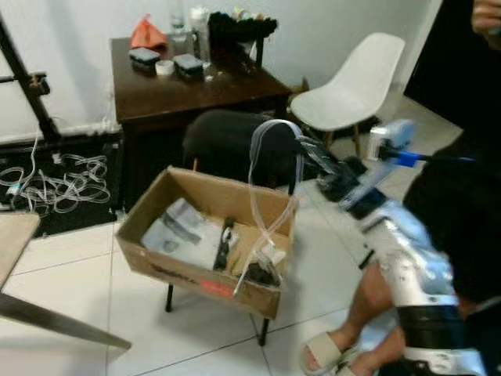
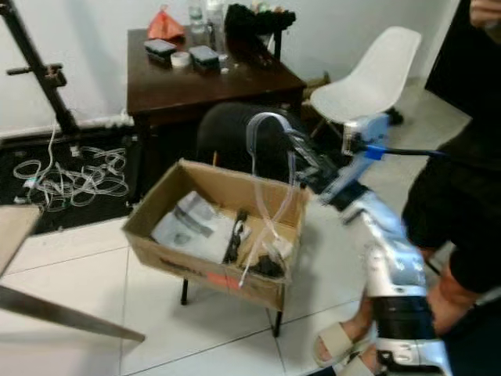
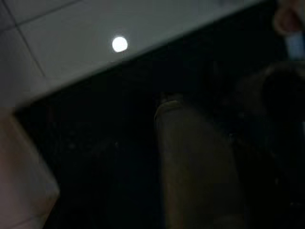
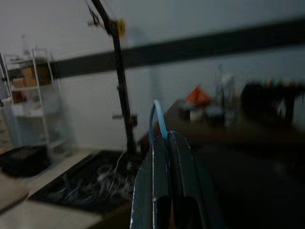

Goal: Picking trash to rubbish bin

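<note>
One clear tube (image 1: 270,168) is dangling from our right hand (image 1: 307,151), pinched between its closed fingers above the cardboard box (image 1: 168,270). Next, we judge, we are opening them so it drops inside.

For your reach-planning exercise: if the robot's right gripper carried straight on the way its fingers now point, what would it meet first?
Probably the dark wooden desk. The right gripper, shut on a loop of clear plastic tubing, points over the black chair towards the desk's cluttered top, with the white wall behind it. Blur leaves depth uncertain.
</note>
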Robot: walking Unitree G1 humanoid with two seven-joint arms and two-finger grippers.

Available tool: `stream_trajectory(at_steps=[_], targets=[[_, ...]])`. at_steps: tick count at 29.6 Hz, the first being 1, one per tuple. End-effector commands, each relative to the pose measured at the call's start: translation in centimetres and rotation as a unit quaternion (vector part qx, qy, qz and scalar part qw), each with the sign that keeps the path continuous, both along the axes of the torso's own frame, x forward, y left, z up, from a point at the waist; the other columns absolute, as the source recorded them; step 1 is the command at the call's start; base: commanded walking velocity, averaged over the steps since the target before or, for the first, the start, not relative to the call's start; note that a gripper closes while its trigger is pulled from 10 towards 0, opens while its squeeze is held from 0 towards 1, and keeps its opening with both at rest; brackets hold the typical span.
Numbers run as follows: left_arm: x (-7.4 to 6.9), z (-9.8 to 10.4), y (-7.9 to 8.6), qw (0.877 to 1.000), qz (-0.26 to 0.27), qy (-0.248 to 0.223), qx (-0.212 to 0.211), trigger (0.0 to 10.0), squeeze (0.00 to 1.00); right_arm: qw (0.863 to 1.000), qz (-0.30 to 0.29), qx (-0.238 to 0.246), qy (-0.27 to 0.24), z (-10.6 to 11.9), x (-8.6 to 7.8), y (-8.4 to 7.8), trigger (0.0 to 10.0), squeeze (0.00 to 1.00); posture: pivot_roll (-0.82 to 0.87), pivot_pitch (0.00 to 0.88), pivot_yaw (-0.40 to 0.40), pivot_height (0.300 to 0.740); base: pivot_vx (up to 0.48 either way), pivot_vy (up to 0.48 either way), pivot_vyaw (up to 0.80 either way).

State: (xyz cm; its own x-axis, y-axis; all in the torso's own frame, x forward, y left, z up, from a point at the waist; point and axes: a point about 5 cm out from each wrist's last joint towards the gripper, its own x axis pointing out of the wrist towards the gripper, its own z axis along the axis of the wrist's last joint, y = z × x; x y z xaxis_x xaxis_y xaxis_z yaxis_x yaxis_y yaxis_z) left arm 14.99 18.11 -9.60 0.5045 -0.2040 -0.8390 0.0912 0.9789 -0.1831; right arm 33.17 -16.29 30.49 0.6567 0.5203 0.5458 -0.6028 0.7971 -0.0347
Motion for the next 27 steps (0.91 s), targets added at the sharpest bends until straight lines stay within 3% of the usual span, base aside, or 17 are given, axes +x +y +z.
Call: stream_trajectory(at_steps=[1, 9, 14, 17, 19, 23, 27], targets=[[-2.5, -0.9, 0.1, 0.999, 0.004, 0.047, 0.000, 10.0, 0.00, 1.000, 0.018, 0.005, -0.012, 0.6, -0.5, 0.7, 10.0, 0.00, -0.18, 0.159, 0.042, 0.740, 0.300, 0.000, -0.79], [-2.5, -0.9, 0.1, 0.999, 0.002, 0.046, -0.004, 10.0, 0.00, 0.999, 0.002, 0.019, -0.026, 1.8, -0.8, 0.2, 10.0, 0.00, -0.18, 0.159, 0.042, 0.740, 0.301, 0.000, -0.79], [-2.3, -0.8, 0.0, 0.999, 0.010, 0.040, -0.007, 10.0, 0.00, 0.999, -0.044, 0.009, -0.011, 1.4, -0.2, -0.7, 10.0, 0.00, -0.18, 0.158, 0.042, 0.740, 0.263, 0.000, 0.00], [-2.2, -0.8, 0.1, 0.999, 0.018, 0.040, -0.008, 10.0, 0.00, 0.997, -0.072, 0.002, 0.003, 0.9, 0.2, -1.2, 10.0, 0.00, -0.18, 0.160, 0.041, 0.740, 0.000, 0.000, 0.00], [-2.2, -0.8, 0.2, 0.999, 0.018, 0.041, -0.004, 10.0, 0.00, 0.992, -0.118, -0.017, 0.039, -0.4, 1.1, -2.0, 10.0, 0.00, -0.19, 0.162, 0.042, 0.740, 0.000, 0.000, 0.00], [-2.2, -0.8, 0.2, 0.999, 0.018, 0.041, -0.004, 10.0, 0.00, 0.992, -0.118, -0.017, 0.039, -0.4, 1.1, -2.0, 10.0, 0.00, -0.19, 0.162, 0.042, 0.740, 0.000, 0.000, 0.00], [-2.3, -0.8, 0.4, 0.999, 0.015, 0.044, 0.001, 10.0, 0.00, 0.987, -0.135, -0.046, 0.079, -2.7, 1.7, -1.9, 10.0, 0.00, -0.18, 0.168, 0.046, 0.740, 0.000, 0.000, 0.00]])
